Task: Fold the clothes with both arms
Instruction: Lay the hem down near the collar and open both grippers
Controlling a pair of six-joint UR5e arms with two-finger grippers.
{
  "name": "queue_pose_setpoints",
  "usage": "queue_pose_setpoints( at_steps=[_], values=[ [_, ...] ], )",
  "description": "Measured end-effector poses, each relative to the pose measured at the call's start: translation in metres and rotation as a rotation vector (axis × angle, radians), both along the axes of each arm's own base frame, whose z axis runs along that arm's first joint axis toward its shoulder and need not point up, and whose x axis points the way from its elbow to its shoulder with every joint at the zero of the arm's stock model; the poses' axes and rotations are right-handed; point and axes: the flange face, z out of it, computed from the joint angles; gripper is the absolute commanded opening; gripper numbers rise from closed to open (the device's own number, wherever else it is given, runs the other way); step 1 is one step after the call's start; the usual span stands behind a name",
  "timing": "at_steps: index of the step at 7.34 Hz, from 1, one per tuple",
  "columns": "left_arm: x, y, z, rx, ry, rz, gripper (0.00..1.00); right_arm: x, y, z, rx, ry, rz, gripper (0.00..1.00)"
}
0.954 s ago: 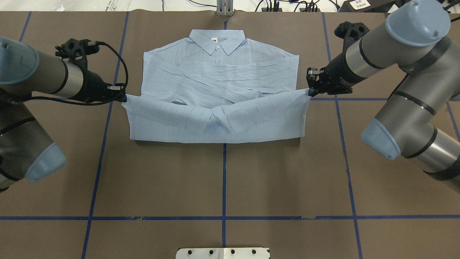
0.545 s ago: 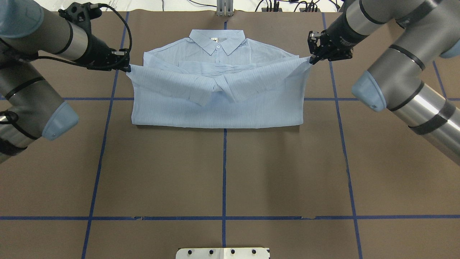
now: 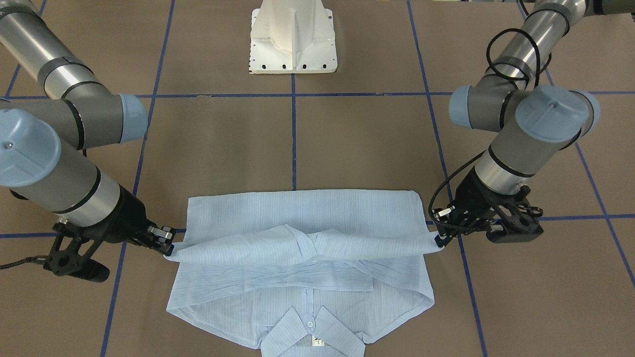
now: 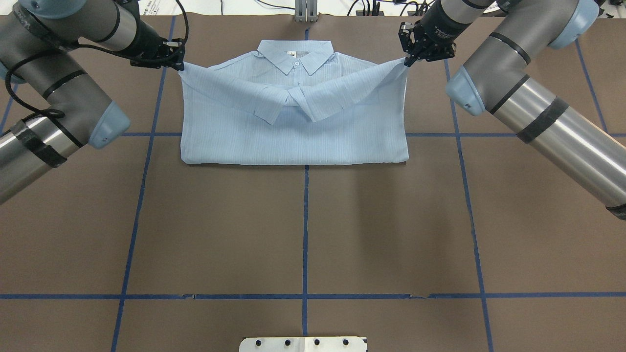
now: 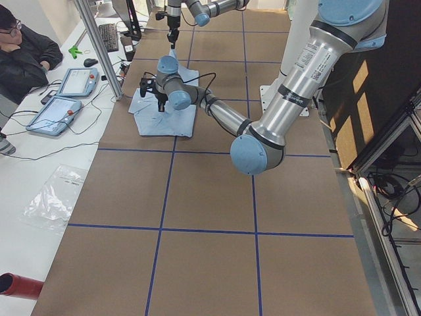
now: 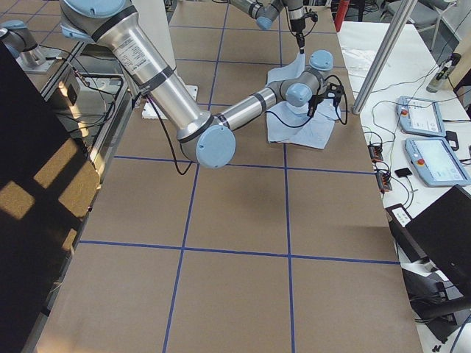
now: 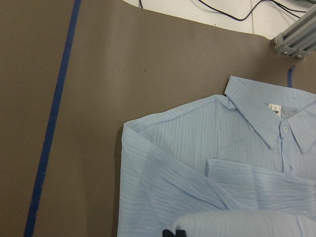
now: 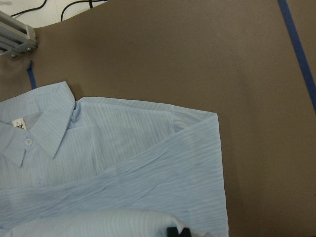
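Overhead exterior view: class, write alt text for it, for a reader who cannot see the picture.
A light blue shirt lies on a brown table, its lower half folded up toward the collar. The left arm and the right arm each hold one corner of the folded edge in shut jaws, near the shoulders.

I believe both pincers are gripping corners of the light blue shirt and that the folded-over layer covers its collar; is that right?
Not quite. Both the left pincer and the right pincer do grip corners of the shirt, but the collar lies uncovered beyond the folded layer, as the overhead exterior view shows.
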Motion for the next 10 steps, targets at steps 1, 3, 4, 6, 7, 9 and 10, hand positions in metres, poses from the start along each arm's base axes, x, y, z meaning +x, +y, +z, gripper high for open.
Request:
queue_pose_setpoints(
  at_steps=[1, 3, 4, 6, 7, 9, 10],
  values=[
    [0.005, -0.012, 0.016, 0.006, 0.003, -0.004, 0.00, -0.007, -0.011, 0.003, -0.013, 0.009, 0.000, 0.00],
    [0.017, -0.030, 0.026, 0.009, 0.005, -0.006, 0.00, -0.013, -0.021, 0.013, -0.033, 0.026, -0.003, 0.00],
    [0.020, -0.034, 0.026, 0.012, 0.009, -0.006, 0.00, -0.014, -0.022, 0.017, -0.039, 0.033, -0.005, 0.00],
    [0.024, -0.037, 0.024, 0.012, 0.011, -0.006, 0.00, -0.015, -0.024, 0.026, -0.049, 0.043, -0.007, 0.00],
    [0.025, -0.038, 0.026, 0.009, 0.008, -0.006, 0.00, -0.017, -0.024, 0.029, -0.051, 0.046, -0.009, 0.00],
    [0.026, -0.039, 0.028, 0.006, 0.006, -0.007, 1.00, -0.022, -0.023, 0.032, -0.041, 0.050, -0.009, 1.00],
    [0.026, -0.039, 0.029, 0.006, 0.005, -0.008, 1.00, -0.027, -0.022, 0.034, -0.026, 0.062, 0.000, 1.00]
  ],
)
